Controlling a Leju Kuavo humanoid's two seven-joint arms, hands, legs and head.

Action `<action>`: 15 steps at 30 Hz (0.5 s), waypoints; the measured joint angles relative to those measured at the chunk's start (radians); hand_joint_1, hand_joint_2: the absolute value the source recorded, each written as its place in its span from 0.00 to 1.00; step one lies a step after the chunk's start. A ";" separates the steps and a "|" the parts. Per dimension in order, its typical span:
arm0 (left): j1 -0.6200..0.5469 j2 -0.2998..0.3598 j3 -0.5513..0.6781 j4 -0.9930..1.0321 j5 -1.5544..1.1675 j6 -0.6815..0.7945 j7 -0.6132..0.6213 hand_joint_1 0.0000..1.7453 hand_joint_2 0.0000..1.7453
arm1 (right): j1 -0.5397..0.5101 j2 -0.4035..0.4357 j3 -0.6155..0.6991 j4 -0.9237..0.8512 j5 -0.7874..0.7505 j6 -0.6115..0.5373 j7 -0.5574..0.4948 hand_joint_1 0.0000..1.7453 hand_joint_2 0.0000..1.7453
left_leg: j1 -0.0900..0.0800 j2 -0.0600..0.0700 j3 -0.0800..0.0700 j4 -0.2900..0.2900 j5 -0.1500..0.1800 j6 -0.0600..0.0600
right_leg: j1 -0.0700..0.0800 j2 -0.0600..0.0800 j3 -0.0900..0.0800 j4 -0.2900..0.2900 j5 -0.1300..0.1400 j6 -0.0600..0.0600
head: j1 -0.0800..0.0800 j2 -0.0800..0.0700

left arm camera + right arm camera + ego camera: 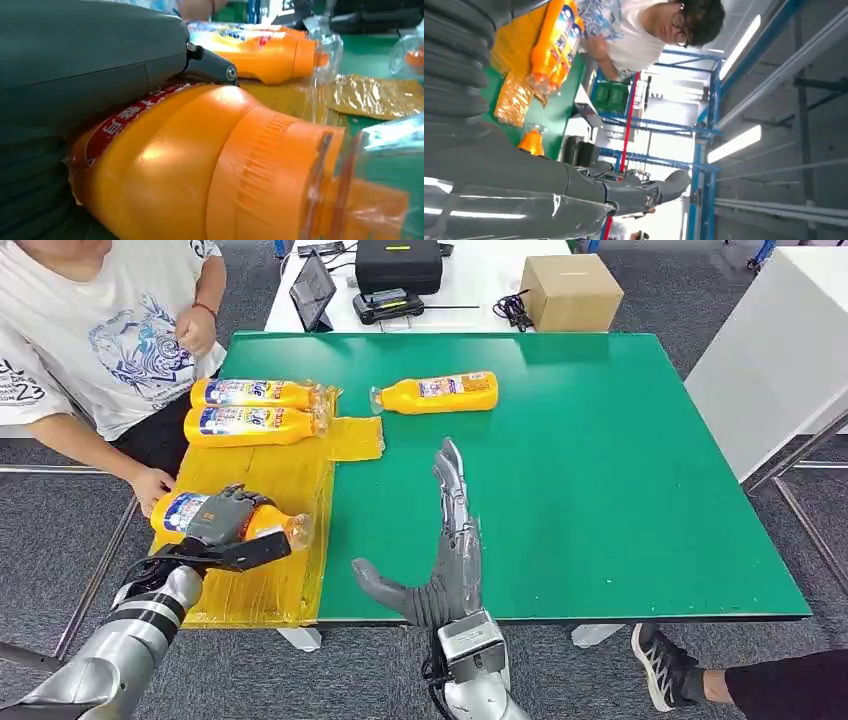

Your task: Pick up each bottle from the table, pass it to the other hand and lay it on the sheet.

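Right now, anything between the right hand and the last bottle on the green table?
Nothing visible. The right hand is open, flat above the table's near edge. The remaining bottle lies on its side farther back, with bare green surface between them. The left hand holds another bottle over the yellow sheet, off to the side.

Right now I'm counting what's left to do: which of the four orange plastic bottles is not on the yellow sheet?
The orange bottle lying alone on the bare green table, beyond the open right hand; the other three lie on the yellow sheet.
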 measured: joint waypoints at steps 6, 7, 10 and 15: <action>-0.006 0.011 -0.008 0.011 0.003 -0.041 -0.011 1.00 1.00 | 0.000 0.000 -0.001 0.019 -0.004 0.011 0.000 0.00 1.00 | 0.000 0.000 0.002 0.000 0.000 0.000 | 0.000 0.000 0.002 0.000 0.000 0.000 | 0.000 0.000; -0.007 0.011 -0.009 0.013 0.003 -0.049 -0.011 0.89 1.00 | 0.000 0.000 -0.001 0.021 -0.005 0.013 0.000 0.00 1.00 | 0.000 0.000 0.002 0.000 0.000 0.000 | 0.000 0.000 0.002 0.000 0.000 0.000 | 0.000 0.000; -0.006 0.018 -0.018 0.014 0.002 -0.084 -0.011 0.00 1.00 | 0.000 0.001 -0.001 0.029 -0.013 0.032 0.004 0.00 1.00 | 0.000 0.000 0.004 0.000 0.000 0.000 | 0.000 0.000 0.004 0.000 0.000 0.000 | 0.000 0.000; 0.003 0.022 -0.035 0.023 -0.010 -0.077 0.013 0.00 0.00 | 0.000 0.002 -0.004 0.043 -0.020 0.045 0.006 0.00 1.00 | 0.000 0.000 0.006 -0.001 0.000 -0.001 | 0.000 0.000 0.006 0.000 -0.001 -0.001 | 0.000 0.000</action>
